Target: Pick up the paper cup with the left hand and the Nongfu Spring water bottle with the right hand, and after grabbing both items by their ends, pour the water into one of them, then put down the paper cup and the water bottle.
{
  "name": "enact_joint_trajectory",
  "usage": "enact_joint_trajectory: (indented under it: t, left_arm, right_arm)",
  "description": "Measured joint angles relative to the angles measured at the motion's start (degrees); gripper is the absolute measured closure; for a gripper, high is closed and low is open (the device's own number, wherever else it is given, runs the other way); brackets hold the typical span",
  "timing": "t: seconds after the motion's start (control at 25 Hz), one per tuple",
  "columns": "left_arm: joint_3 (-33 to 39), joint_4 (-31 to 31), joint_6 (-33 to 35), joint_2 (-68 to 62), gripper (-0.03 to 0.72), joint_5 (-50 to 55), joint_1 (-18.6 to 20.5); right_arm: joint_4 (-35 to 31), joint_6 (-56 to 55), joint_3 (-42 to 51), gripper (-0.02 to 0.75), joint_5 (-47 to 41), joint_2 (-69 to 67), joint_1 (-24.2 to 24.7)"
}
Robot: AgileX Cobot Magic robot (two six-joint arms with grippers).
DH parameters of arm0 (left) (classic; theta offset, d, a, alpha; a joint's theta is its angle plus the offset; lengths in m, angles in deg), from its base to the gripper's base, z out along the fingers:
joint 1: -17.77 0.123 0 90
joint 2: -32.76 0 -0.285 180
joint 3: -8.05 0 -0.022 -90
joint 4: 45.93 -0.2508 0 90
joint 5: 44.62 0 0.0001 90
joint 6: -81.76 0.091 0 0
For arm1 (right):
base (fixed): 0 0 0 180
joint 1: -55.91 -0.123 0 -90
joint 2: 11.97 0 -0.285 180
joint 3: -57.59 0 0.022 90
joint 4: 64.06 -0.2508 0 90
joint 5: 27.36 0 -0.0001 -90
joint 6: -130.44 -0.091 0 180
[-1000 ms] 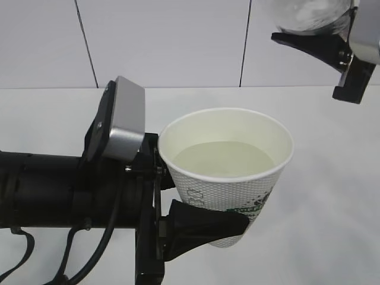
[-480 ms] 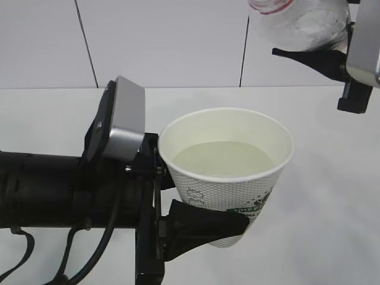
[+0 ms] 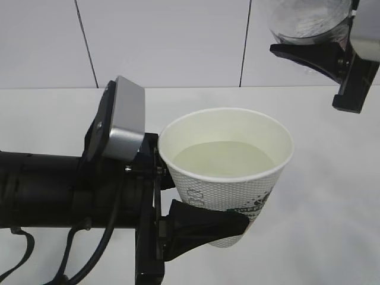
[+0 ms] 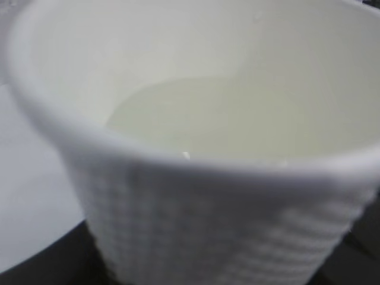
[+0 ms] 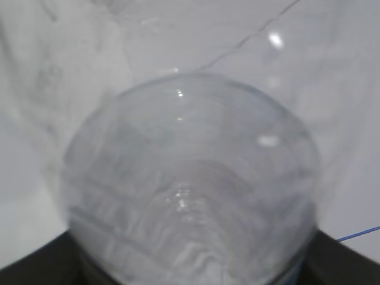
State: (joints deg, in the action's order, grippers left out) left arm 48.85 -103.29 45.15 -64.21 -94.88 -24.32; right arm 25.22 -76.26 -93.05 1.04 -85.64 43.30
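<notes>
Cup: clamped low by left hand, holding water.
Bottle: gripped by right hand, above-right; neck swung out of view since half a second ago.
Meaning: pouring done; set-down next.

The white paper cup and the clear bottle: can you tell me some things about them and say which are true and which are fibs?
1. The white tapered paper cup has water in it. True.
2. The cup stands on the white table. False: the left gripper holds it up.
3. The clear ribbed plastic bottle is in the right gripper. True.
4. The bottle touches the cup. False: it is up and apart.
</notes>
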Motion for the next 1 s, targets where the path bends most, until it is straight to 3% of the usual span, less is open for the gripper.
enact_joint_trajectory:
  t: [0.48,1.0]
  left_arm:
    - [0.0,0.0,0.0,0.0,0.223,0.0,0.0]
    - [0.0,0.0,0.0,0.0,0.223,0.0,0.0]
  right_arm:
    - [-0.41,-3.36,0.38,0.3,0.14,0.0,0.0]
    - [-8.1,-3.64,5.64,0.3,-0.12,0.0,0.0]
